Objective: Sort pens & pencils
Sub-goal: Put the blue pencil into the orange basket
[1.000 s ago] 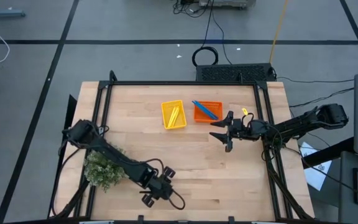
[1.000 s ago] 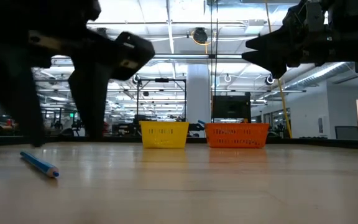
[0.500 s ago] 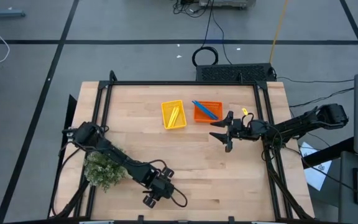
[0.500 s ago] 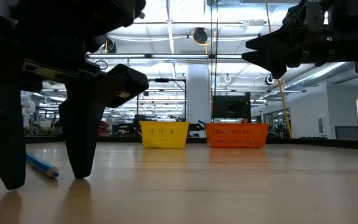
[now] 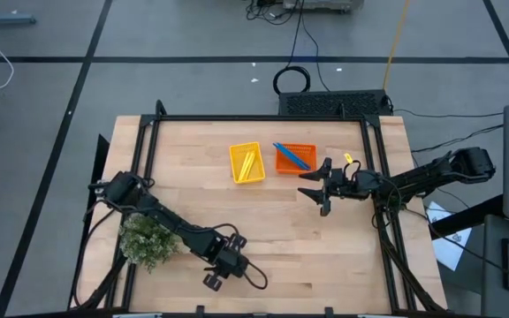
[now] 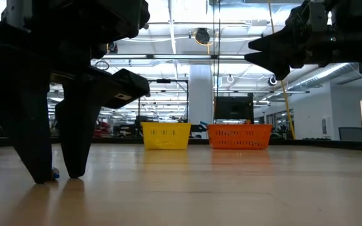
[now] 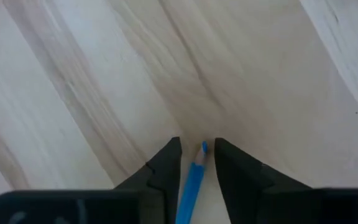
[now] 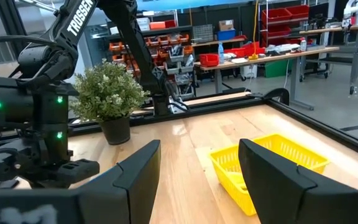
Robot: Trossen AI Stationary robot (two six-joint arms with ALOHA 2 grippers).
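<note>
Where the pale wood table (image 5: 272,230) nears its front edge, the left gripper (image 7: 196,163) stands tips-down, fingers narrowly straddling a blue pencil (image 7: 191,186) lying flat, its length running along the gap between them. Farther back sit the yellow tray (image 5: 246,162) and orange tray (image 5: 294,157); the right gripper (image 5: 322,187) hovers wide beside them. Workshop shelving lies beyond.
</note>
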